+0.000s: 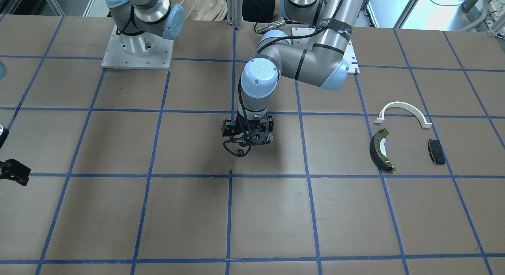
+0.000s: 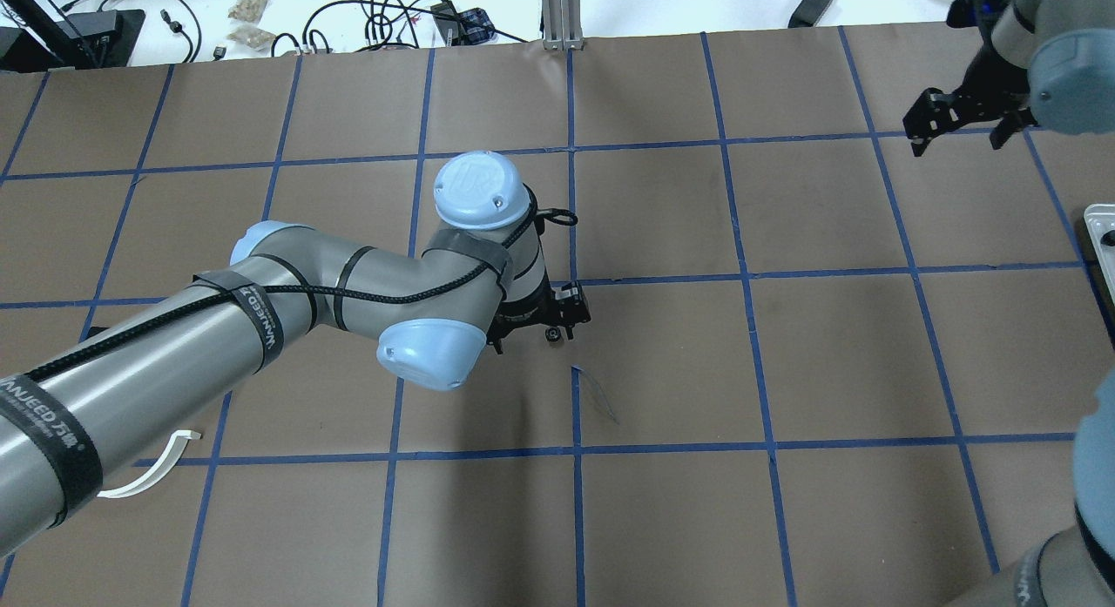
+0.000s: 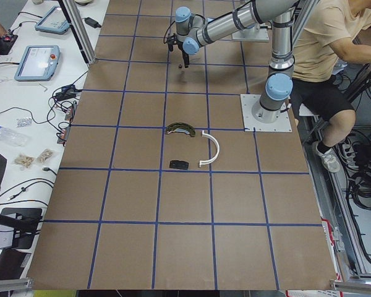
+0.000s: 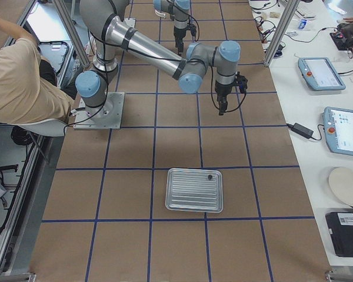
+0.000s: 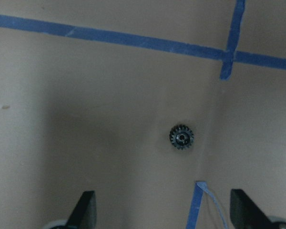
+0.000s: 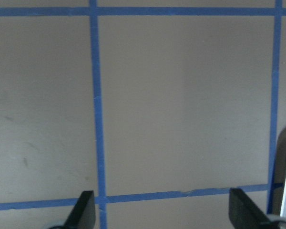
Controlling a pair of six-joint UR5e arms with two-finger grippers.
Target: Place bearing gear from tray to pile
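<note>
Midway between the table's long edges, left gripper (image 5: 164, 212) points straight down, fingers spread; bearing gear (image 5: 181, 137) lies beneath, between them, untouched.

"What lies nearest the camera?"

"A ribbed silver metal tray (image 4: 185, 194), flat on the brown tabletop (image 4: 129, 194) with its blue tape squares. A small dark part (image 4: 210, 175) sits in the tray's far corner, on the view's right."

"And the big arm?"

"The grey right arm (image 4: 147, 47) reaches across. Its black hand (image 4: 222, 109) points down, well beyond the tray."
</note>
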